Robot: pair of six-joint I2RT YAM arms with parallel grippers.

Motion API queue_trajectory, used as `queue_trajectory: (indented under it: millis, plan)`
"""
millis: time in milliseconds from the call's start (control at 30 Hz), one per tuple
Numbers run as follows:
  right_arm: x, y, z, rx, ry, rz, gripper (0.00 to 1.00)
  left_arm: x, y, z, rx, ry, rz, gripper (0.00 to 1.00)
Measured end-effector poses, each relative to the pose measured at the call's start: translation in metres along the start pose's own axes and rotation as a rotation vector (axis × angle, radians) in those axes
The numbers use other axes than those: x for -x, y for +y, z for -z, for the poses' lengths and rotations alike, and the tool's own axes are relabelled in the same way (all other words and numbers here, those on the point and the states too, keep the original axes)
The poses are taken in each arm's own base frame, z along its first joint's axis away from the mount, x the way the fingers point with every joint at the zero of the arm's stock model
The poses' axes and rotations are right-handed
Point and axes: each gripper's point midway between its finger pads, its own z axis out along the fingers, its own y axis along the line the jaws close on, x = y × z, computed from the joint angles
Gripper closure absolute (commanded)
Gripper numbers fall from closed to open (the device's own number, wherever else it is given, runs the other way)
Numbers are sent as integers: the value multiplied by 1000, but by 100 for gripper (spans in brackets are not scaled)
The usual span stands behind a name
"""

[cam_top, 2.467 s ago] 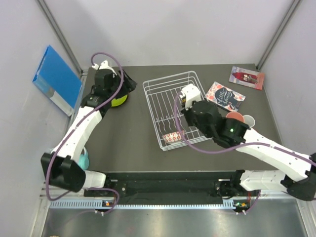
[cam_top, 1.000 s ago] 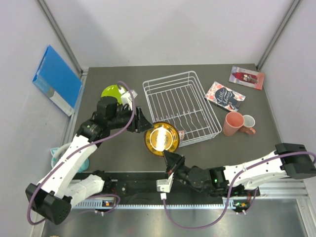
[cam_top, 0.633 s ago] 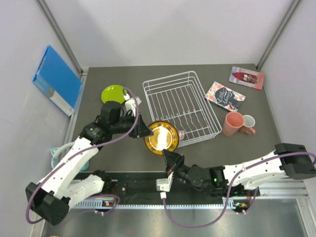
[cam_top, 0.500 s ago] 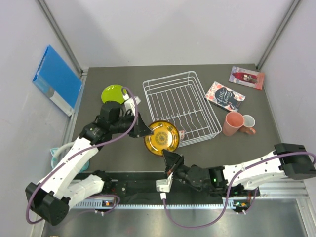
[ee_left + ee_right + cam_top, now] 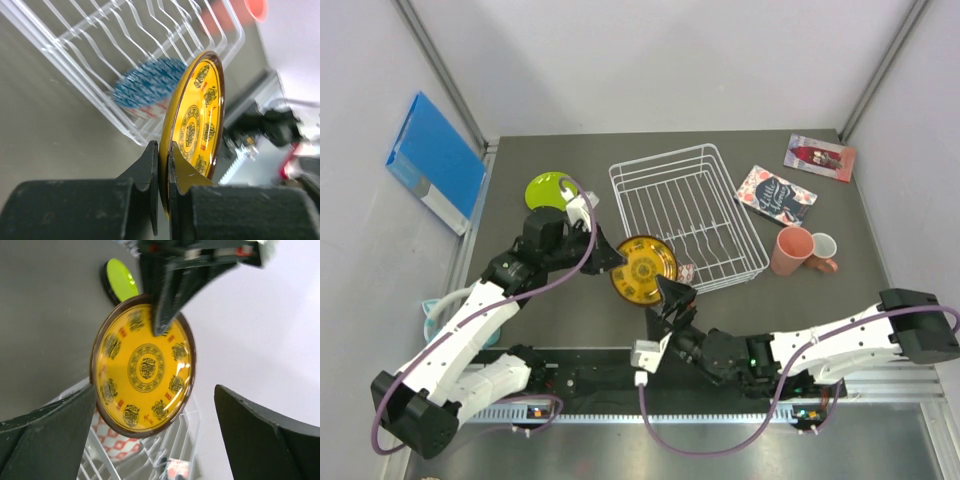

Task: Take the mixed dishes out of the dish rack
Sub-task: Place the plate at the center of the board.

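Note:
My left gripper is shut on the left rim of the amber plate, holding it tilted just off the front corner of the dish rack. In the left wrist view both fingers pinch the amber plate. My right gripper stands open just below that plate. Its wrist view shows the amber plate ahead of the spread fingers, untouched. A small patterned bowl lies in the rack's front corner. The lime-green plate lies left of the rack.
A tall pink cup and a white mug stand right of the rack. Two printed booklets lie at the back right. A blue folder leans on the left wall.
My left gripper reached the amber plate's left rim and shut on it. My right gripper, which held the plate from below, has opened and let go. The plate shifted slightly down.

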Motion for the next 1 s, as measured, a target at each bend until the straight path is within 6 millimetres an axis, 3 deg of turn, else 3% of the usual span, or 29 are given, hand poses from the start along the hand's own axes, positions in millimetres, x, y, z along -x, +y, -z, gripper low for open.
queue_trajectory:
  millis: [100, 167, 267, 367, 433, 567, 633, 700, 800, 1000]
  plan:
    - [8, -31, 0, -80, 39, -214, 0, 20, 10, 1, 87, -82, 20, 100]
    - [17, -63, 3, -148, 46, -392, 0, 44, 18, 6, 164, -162, 50, 100]
    - [27, -130, 19, -282, 0, -713, 0, 88, 33, 17, 272, -306, 112, 100]
    - [17, -176, 44, -391, -35, -952, 0, 141, 63, 33, 379, -462, 216, 100]
    - [4, -193, 60, -446, -37, -1074, 0, 171, 100, 43, 445, -554, 306, 100]
    - [-12, -198, 74, -475, -21, -1184, 0, 188, 183, 51, 579, -622, 464, 100]
    - [-19, -196, 78, -477, -7, -1221, 0, 186, 227, 51, 638, -626, 545, 100]
    - [-24, -193, 81, -475, 3, -1243, 0, 185, 258, 48, 653, -631, 612, 100]
    - [-31, -184, 83, -467, 24, -1258, 0, 187, 290, 45, 624, -655, 680, 100]
    - [-41, -170, 84, -453, 58, -1247, 0, 196, 312, 22, 516, -639, 696, 100]
